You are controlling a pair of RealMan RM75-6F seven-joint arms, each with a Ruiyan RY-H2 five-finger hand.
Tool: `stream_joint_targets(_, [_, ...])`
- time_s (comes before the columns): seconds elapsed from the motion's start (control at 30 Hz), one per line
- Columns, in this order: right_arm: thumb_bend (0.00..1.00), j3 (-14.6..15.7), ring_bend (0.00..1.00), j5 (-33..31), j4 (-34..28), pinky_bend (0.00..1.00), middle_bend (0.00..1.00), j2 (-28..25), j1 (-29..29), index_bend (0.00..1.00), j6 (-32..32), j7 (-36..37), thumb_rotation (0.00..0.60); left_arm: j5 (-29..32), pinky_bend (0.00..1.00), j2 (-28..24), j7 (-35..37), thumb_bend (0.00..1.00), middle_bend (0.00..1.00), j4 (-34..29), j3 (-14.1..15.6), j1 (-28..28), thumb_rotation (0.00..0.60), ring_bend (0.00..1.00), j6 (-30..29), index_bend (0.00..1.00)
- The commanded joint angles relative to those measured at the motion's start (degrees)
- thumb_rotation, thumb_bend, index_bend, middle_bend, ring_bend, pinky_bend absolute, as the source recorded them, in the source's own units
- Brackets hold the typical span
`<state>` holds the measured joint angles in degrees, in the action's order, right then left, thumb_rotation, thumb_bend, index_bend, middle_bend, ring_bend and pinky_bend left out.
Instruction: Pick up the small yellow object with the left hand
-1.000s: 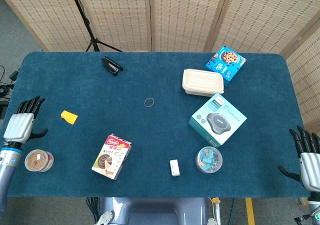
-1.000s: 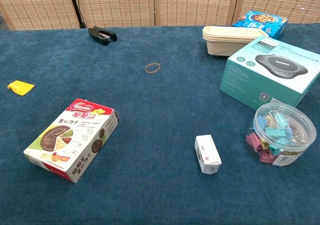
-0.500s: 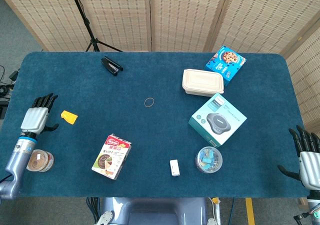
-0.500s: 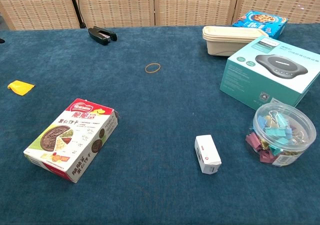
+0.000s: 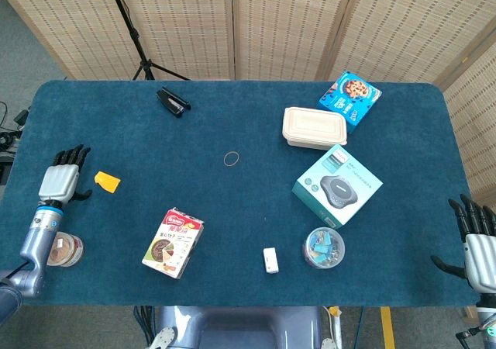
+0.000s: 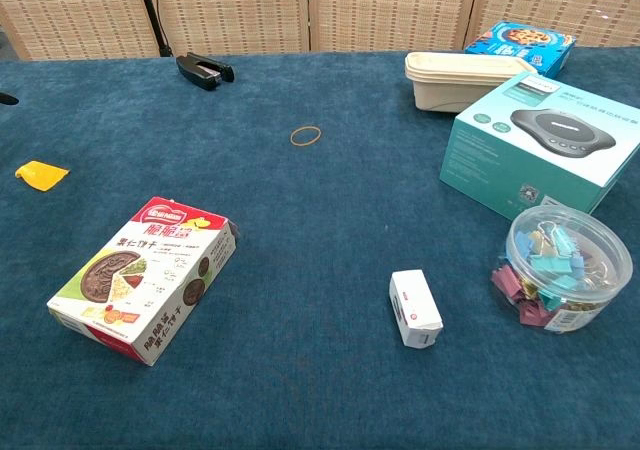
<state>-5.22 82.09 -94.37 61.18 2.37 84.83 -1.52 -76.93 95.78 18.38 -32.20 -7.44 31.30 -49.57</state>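
Observation:
The small yellow object [image 5: 107, 181] lies flat on the blue table at the left; the chest view shows the same yellow object [image 6: 41, 174] near the left edge. My left hand [image 5: 63, 179] hovers just left of it in the head view, fingers apart and empty, a small gap between them. Only a dark fingertip [image 6: 6, 99] shows at the chest view's left edge. My right hand [image 5: 478, 240] hangs open off the table's right front corner, holding nothing.
A round tin [image 5: 60, 249] sits under my left forearm. A snack box [image 5: 173, 242] lies right of it. Also on the table: black stapler [image 5: 173, 101], rubber band [image 5: 232, 159], white container [image 5: 314, 126], cookie box [image 5: 351, 95], teal box [image 5: 337, 185], clip tub [image 5: 324, 247], small white box [image 5: 270, 259].
My left hand has moved forward and right over the table toward the yellow object, then slowed beside it. The right hand has barely shifted.

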Motion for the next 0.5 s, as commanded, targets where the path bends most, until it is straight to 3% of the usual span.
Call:
stream_joint_targets(0.03, [0.0,-0.1,0.0,-0.4,0.2,0.0,0.0,0.0,0.2,0.0,-0.5,0.1,0.6,0.2,0.0,2.6,1.2,0.23,0.0,4.3,-0.2,1.0,0.6,0.0,1.2,0.03])
stream_joint_targets(0.5, [0.0,0.0,0.0,-0.5,0.2,0.0,0.0,0.1,0.6,0.0,-1.2,0.1,0.6,-0.5,0.0,6.9,2.8,0.23,0.0,11.7,-0.2,4.0,0.6,0.0,4.0,0.04])
